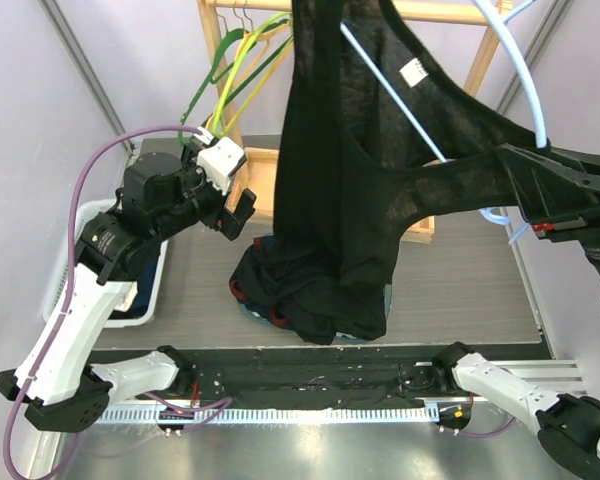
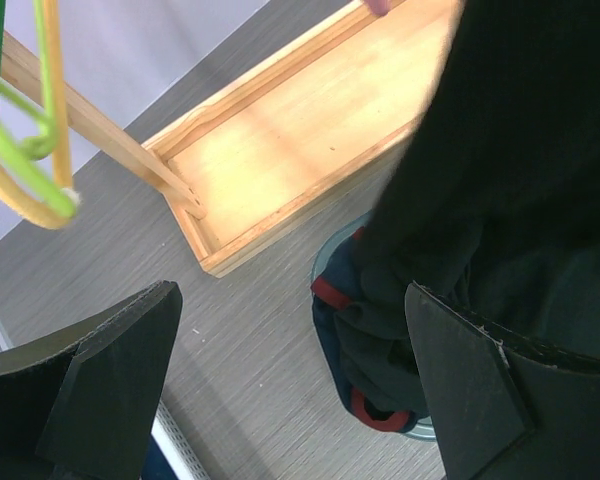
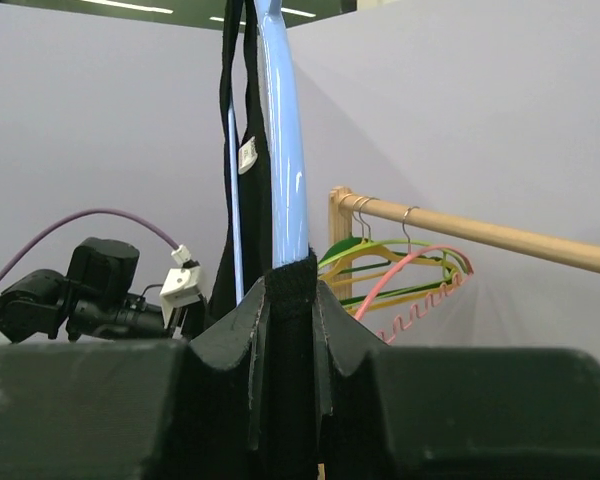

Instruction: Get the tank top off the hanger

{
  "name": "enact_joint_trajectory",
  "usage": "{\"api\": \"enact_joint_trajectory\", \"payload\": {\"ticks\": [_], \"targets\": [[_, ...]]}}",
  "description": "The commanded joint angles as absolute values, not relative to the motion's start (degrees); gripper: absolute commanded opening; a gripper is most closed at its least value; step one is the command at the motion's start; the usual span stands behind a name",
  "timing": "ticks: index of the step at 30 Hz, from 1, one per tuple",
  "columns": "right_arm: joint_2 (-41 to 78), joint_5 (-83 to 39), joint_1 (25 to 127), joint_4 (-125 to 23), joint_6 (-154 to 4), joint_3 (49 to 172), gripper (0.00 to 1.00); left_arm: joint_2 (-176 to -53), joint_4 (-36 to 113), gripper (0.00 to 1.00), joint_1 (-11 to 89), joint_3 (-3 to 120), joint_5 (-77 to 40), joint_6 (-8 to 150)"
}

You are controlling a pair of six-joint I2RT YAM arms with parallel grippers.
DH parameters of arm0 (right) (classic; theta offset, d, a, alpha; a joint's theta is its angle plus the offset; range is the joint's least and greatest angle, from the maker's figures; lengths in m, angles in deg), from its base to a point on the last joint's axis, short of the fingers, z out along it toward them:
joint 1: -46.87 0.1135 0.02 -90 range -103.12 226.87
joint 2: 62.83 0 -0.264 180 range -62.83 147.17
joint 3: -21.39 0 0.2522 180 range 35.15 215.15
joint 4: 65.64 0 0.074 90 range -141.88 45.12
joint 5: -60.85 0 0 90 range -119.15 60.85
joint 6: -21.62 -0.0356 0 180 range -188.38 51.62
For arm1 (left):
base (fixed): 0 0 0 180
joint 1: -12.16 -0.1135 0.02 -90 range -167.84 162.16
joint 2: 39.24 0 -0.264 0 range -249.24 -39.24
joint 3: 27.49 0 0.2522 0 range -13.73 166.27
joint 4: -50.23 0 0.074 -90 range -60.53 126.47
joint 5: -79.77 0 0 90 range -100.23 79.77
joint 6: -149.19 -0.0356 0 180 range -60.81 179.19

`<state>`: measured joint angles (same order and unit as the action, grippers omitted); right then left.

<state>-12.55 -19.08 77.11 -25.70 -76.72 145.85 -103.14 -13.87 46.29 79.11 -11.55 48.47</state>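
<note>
A black tank top (image 1: 350, 150) hangs on a light blue hanger (image 1: 525, 80) high over the table, its hem trailing down to the surface. My right gripper (image 1: 507, 162) is shut on one shoulder strap (image 3: 290, 330), which wraps the hanger's blue arm (image 3: 285, 150) between the fingers. My left gripper (image 1: 238, 215) is open, left of the garment's lower part and not touching it. In the left wrist view the left gripper (image 2: 288, 295) has only tabletop and part of the dark, red-trimmed clothes in view between its fingers, and the black cloth (image 2: 520, 120) sits to the right.
A pile of dark clothes (image 1: 280, 285) with red trim (image 2: 332, 293) lies under the tank top. Behind stands a wooden rack with its base tray (image 2: 280, 130), and green and yellow hangers (image 1: 230, 80) and a pink hanger (image 3: 410, 275) hang on its rail (image 3: 480, 235). A white basket (image 1: 145, 300) stands at left.
</note>
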Motion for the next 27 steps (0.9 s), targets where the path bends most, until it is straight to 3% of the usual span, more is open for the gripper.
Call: {"api": "enact_joint_trajectory", "payload": {"ticks": [1,8,17,27], "targets": [[-10.98,-17.28,77.2,-29.11,-79.02,146.07,0.01,-101.47,-11.78,1.0,45.65,79.26,-13.13,49.35],[-8.7,-15.97,77.2,-27.63,-77.18,146.34,0.01,-99.54,-13.18,1.0,45.03,78.73,-13.22,49.43],[-12.82,-11.84,77.2,-19.98,-73.13,135.27,0.01,-90.58,-18.98,1.0,45.03,73.72,-14.17,44.7],[-16.6,-4.55,77.11,-12.95,-68.74,128.67,0.01,-87.66,-17.4,1.0,44.68,82.86,-21.98,49.43]]}}
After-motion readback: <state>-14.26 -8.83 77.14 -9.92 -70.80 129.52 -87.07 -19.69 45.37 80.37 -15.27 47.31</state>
